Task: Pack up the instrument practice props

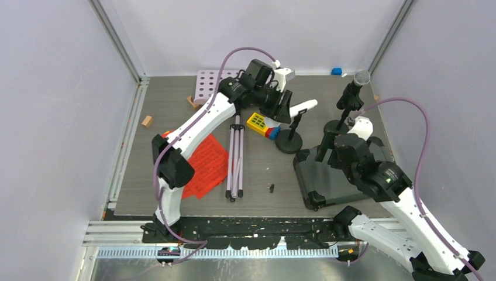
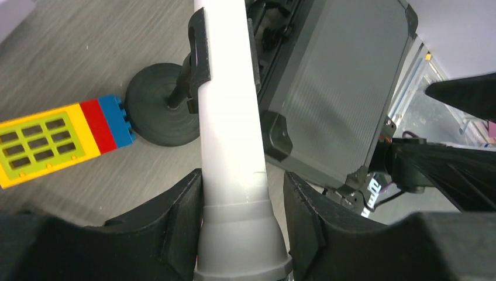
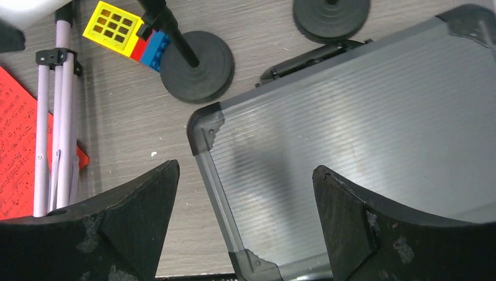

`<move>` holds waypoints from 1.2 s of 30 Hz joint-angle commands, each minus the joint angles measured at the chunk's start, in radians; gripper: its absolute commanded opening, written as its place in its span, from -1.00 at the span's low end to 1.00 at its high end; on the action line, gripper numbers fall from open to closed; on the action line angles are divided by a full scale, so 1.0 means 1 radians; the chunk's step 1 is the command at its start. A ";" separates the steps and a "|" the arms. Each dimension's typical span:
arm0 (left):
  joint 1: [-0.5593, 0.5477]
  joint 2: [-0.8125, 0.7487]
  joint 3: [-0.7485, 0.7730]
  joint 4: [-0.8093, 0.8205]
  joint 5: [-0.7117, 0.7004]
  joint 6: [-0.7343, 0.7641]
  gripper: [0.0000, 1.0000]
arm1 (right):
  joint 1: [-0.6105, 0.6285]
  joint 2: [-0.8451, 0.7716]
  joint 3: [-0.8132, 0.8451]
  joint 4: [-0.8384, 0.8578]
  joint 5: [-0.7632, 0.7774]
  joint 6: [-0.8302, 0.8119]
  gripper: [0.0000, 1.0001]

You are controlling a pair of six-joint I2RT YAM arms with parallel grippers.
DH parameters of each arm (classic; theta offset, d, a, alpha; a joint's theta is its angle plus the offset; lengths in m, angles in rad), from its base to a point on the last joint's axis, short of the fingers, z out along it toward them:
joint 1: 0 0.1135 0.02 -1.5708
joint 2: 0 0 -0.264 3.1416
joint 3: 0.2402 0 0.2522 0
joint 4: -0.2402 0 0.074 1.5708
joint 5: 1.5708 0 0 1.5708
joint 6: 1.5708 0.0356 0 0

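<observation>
The white microphone (image 2: pixel 228 117) sits clamped between the left gripper's (image 2: pixel 243 181) fingers (image 2: pixel 181 216), which press on its wider, greyer end. Its long axis runs straight out from the palm, the slim end pointing away. Beyond the fingertips its body rests in the black clip of a round-based mic holder (image 2: pixel 158 111). The holder's disc lies ahead and left of the gripper, touching a yellow, red and blue toy brick block (image 2: pixel 52 143). The dark hard case (image 2: pixel 333 88) lies ahead and right. From the top view the microphone (image 1: pixel 304 108) is tilted, not level, and the black grey-headed microphone (image 1: pixel 358 82) stands nearly upright farther off. The right gripper (image 3: pixel 244 170) hangs with jaws wide apart and nothing between them, above the case's ribbed lid (image 3: pixel 362 134). Only its camera shows the lilac tripod legs (image 3: pixel 52 117) and red sheet-music pages (image 3: pixel 17 158) up close, to its left. The print on the pages is too small to read.
</observation>
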 commanded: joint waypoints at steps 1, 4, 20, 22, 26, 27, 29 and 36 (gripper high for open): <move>0.007 -0.158 -0.094 0.040 -0.005 0.007 -1.00 | -0.001 -0.021 -0.097 0.280 -0.054 -0.097 0.77; 0.009 -0.231 -0.215 0.076 -0.038 -0.005 -1.00 | -0.001 -0.030 -0.198 0.515 -0.124 -0.174 0.76; 0.048 -0.452 -0.515 0.169 -0.083 -0.098 -1.00 | -0.001 0.188 -0.601 1.641 -0.409 -0.489 0.60; 0.050 -0.451 -0.511 0.164 -0.086 -0.097 -1.00 | -0.001 0.241 -0.619 1.757 -0.434 -0.518 0.60; 0.053 -0.450 -0.510 0.163 -0.080 -0.105 -1.00 | -0.001 0.345 -0.610 1.877 -0.445 -0.575 0.60; 0.053 -0.450 -0.509 0.163 -0.077 -0.106 -1.00 | -0.001 0.358 -0.607 1.894 -0.444 -0.588 0.60; 0.053 -0.451 -0.511 0.163 -0.073 -0.106 -1.00 | -0.001 0.395 -0.601 1.929 -0.439 -0.601 0.59; 0.055 -0.453 -0.510 0.164 -0.075 -0.110 -1.00 | -0.001 0.524 -0.588 2.072 -0.360 -0.626 0.56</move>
